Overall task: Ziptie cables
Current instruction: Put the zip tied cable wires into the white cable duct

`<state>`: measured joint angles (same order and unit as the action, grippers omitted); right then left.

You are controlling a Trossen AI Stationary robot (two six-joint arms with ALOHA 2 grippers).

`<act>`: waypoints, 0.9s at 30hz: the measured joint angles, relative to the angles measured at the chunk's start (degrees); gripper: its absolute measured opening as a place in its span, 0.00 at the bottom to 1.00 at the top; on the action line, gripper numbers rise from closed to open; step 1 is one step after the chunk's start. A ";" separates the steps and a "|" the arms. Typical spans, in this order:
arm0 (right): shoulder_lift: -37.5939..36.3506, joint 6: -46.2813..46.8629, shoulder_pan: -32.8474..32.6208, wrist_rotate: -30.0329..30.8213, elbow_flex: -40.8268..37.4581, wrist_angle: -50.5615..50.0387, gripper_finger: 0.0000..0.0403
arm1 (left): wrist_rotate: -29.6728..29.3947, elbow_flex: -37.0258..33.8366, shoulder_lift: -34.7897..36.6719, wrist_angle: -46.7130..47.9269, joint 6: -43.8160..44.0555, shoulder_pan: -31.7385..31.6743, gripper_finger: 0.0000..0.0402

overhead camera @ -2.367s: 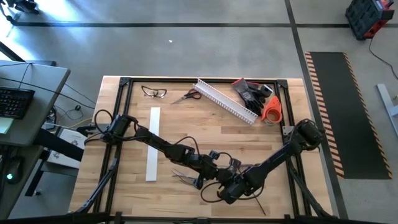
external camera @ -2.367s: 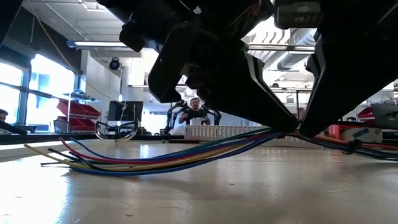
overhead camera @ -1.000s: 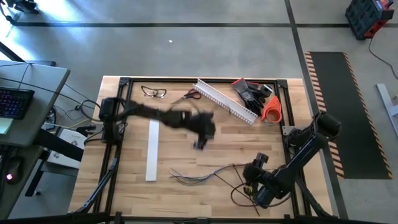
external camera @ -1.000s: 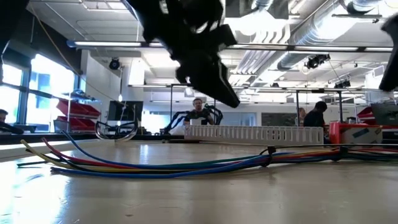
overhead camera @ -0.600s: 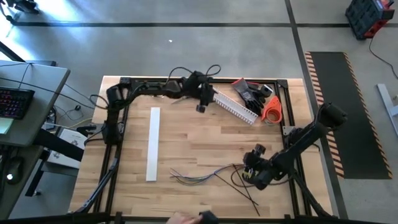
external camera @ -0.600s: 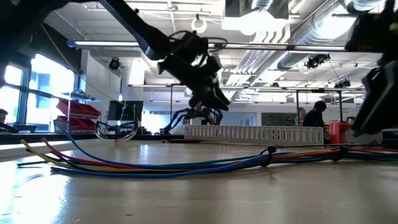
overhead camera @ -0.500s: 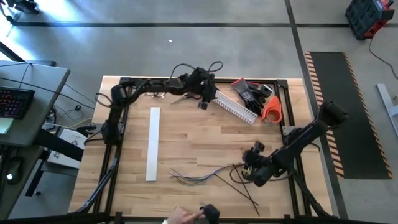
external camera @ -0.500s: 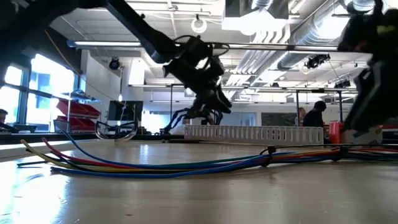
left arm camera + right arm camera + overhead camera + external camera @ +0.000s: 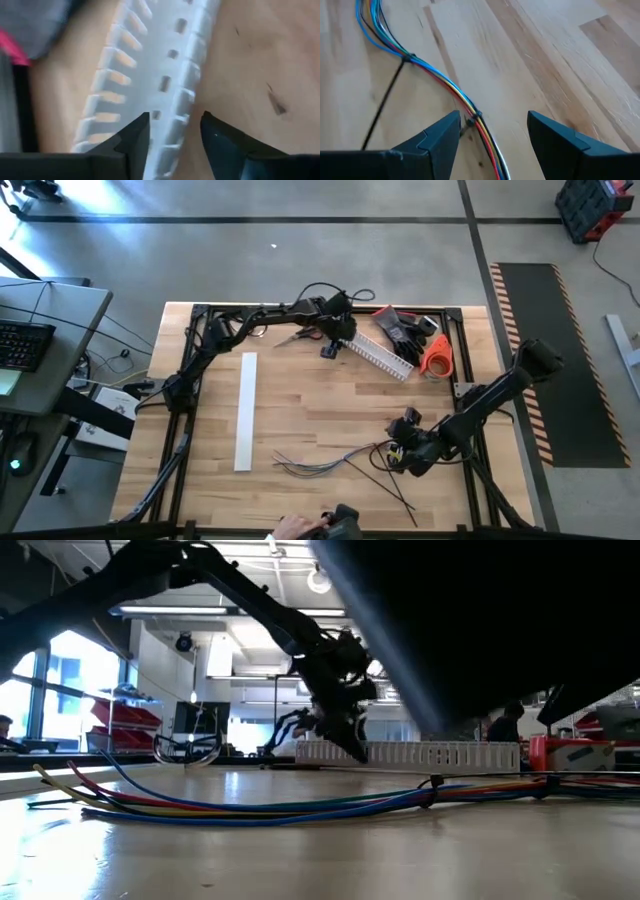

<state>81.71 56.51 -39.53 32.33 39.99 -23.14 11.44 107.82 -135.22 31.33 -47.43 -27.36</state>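
Wood table (image 9: 300, 410) in workshop. Cables (image 9: 330, 462) lie near front edge, zipties (image 9: 406, 58) cinched on them. Right gripper (image 9: 398, 452) open, empty, above cables. Left gripper (image 9: 328, 350) open over white slotted channel (image 9: 365, 342), prob. not touching.

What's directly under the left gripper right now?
The left gripper hangs open over the near end of the white slotted channel, which lies on the bare wooden table. Its own fingers cover the channel's very tip; the channel's side wall shows between them.
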 joint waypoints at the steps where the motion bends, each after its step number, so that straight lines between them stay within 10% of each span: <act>1: -0.05 -0.02 0.00 -0.04 0.00 0.55 0.54 | -0.09 0.36 0.04 0.07 0.45 0.18 0.36; 12: -0.85 -0.50 -2.61 -0.78 4.38 1.36 0.54 | -6.65 3.52 0.06 0.14 8.64 2.79 0.03; 19: -0.87 0.37 -8.95 5.76 12.26 -9.64 0.54 | -10.94 14.09 0.24 14.81 13.41 8.68 0.00; 27: -0.92 5.13 -17.47 14.53 16.77 -17.22 0.54 | 0.23 17.58 2.59 33.35 36.57 15.82 0.00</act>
<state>80.79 61.63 -57.00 46.86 56.76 -40.36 11.66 125.40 -132.62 64.69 -10.86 -11.54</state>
